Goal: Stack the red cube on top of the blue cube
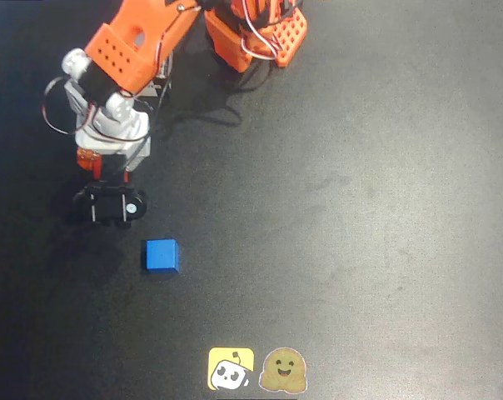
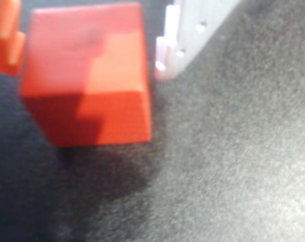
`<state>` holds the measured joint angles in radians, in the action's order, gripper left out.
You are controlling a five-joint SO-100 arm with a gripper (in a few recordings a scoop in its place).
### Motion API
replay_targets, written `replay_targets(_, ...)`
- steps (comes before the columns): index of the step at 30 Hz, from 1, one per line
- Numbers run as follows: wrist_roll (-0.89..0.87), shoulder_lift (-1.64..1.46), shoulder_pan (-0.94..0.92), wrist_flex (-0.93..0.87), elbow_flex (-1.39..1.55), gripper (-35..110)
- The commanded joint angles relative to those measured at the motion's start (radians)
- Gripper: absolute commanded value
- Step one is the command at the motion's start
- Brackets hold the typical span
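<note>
Closing on the red cube looks like the step in hand, judged from the wrist view: cube sits between the jaws, orange finger just off its left face, white finger just off its right face, a thin dark gap showing on the white side. Jaws parted slightly wider than the cube, nothing gripped yet as far as can be told. Cube rests on the black mat, turned a little against the jaw line. Worth squaring the wrist to the faces first, then squeezing evenly, low on the cube, to avoid a twist or a slide. From overhead, gripper hangs above the spot; blue cube lies near, below and right of the jaws, apart. Lifting straight up before crossing over seems wise.
</note>
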<state>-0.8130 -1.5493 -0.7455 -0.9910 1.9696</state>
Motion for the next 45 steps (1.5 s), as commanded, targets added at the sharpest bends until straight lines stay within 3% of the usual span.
replay_targets(1,-0.009,-0.003,0.005,0.018,0.003,18)
replay_targets(12,-0.026,0.002,0.0,0.02,0.005,0)
replay_targets(26,-0.144,-0.155,0.044,-0.225,-0.121,0)
replay_targets(45,-0.426,-0.328,0.311,-0.222,-0.066,0)
